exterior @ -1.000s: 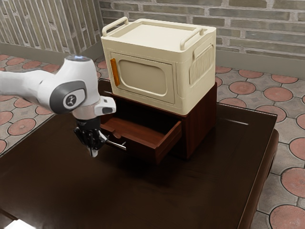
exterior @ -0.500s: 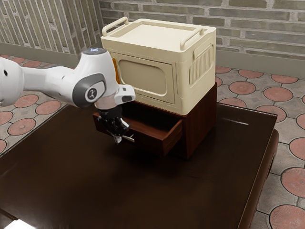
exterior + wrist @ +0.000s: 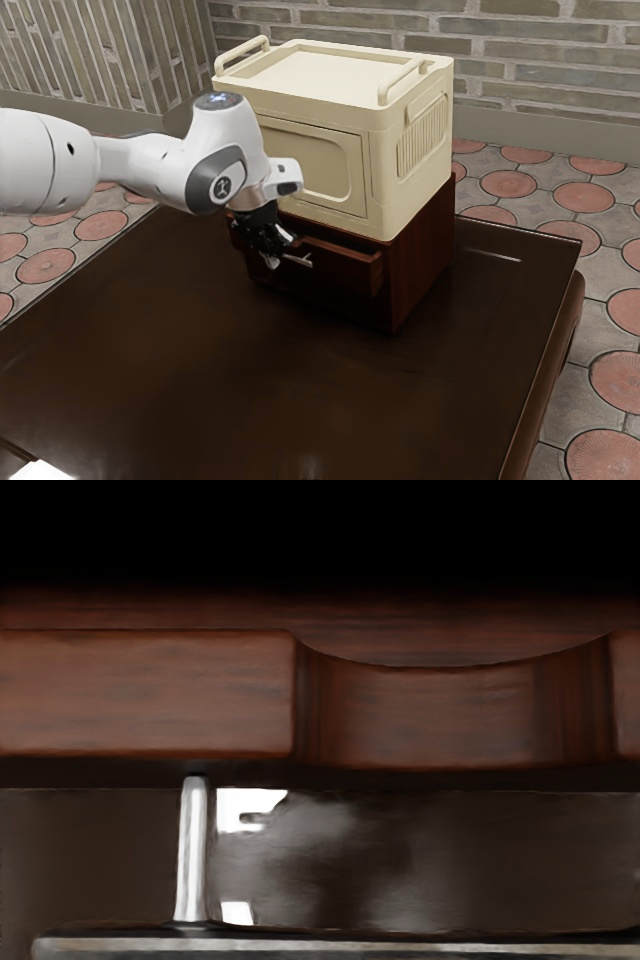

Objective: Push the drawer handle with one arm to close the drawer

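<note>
The black gripper (image 3: pixel 272 256) is at the front of the dark red-brown drawer (image 3: pixel 345 266), beside its thin silver handle (image 3: pixel 301 261); contact between them is hard to make out. The drawer stands out of its cabinet (image 3: pixel 418 265) by a small amount. In the wrist view the top of the drawer front (image 3: pixel 140 692) runs across with a curved notch. Below that edge, a metal post joins it to the handle bar (image 3: pixel 340 946), which lies close under my hand.
A cream box (image 3: pixel 410 165) with two top rails sits on the cabinet. Both rest on a dark brown table (image 3: pixel 230 400), whose edge lies beyond the cabinet toward the exterior view's right. A brick wall stands behind.
My arm has moved toward the cabinet and the exterior view's right, staying at the drawer's front. The drawer has slid a good way inward, its handle moving with it.
</note>
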